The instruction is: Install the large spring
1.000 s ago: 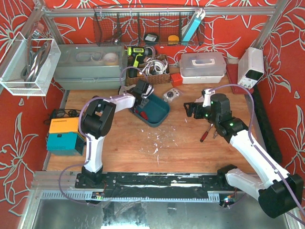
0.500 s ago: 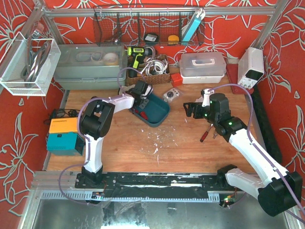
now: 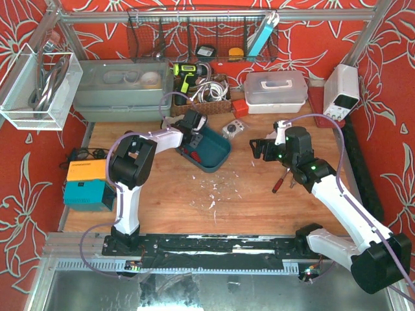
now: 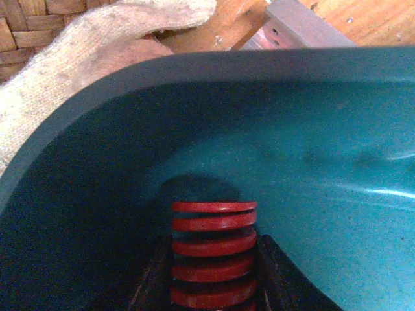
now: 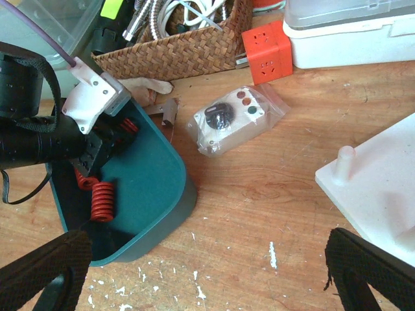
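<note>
Left gripper (image 4: 214, 275) is clamping the large spring (image 4: 214, 227) inside the teal bin (image 4: 324, 162) for lifting; right gripper (image 5: 207, 285), at the bin's 3 o'clock, is hovering wide open, empty.

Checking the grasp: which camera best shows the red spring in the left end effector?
Left wrist: the red spring sits close up between both fingers. Right wrist sees the teal bin, but the left arm covers the grasp. Top external is too distant.
</note>
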